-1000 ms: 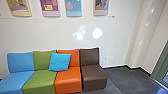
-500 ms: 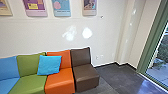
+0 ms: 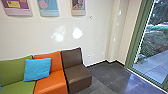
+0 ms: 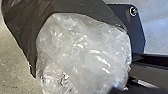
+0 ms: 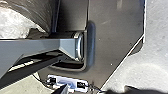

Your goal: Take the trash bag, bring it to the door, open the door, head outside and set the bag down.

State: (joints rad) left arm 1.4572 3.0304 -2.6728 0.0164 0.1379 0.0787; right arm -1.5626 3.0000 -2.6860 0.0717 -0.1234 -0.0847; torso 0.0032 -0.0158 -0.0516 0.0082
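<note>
Trash bag (image 4: 82,50) at the left wrist, beside the robot's dark plate. Either gripper spread or pinching: cannot tell. Likely the carry, indoors; next move calls for steady steering toward green-framed glass (image 3: 156,47), bag clear of brown seat (image 3: 77,75).

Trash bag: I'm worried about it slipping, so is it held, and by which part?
That cannot be told: the bag shows large in the left wrist view, but no hold can be made out.
</note>
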